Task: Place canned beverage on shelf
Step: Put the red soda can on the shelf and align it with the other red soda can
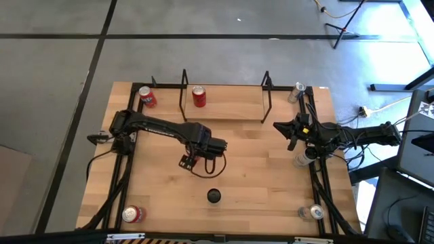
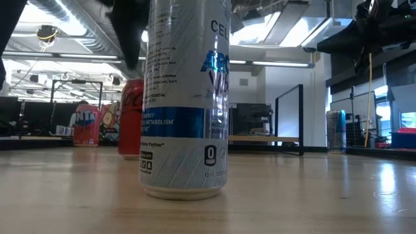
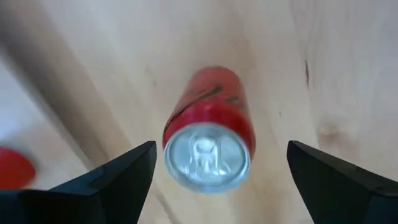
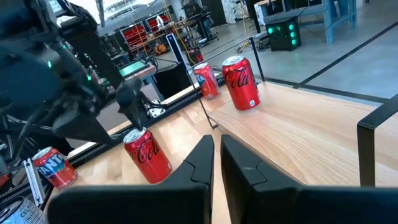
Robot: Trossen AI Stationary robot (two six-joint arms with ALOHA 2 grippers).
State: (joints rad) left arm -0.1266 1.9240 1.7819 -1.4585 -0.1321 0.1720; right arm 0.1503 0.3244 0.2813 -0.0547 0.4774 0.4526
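Note:
A red cola can stands upright on the wooden table near its middle; it also shows in the right wrist view and the low view. My left gripper hangs over it, pointing down, open, one finger on either side of the can's top with a gap on both sides. In the high view the gripper hides the can. The shelf stands at the table's far edge with another red can on its left part. My right gripper is shut and empty at the table's right.
A tall white-and-blue can stands toward the near edge, its dark top in the high view. More cans stand at the far left, near left, far right, right edge and near right.

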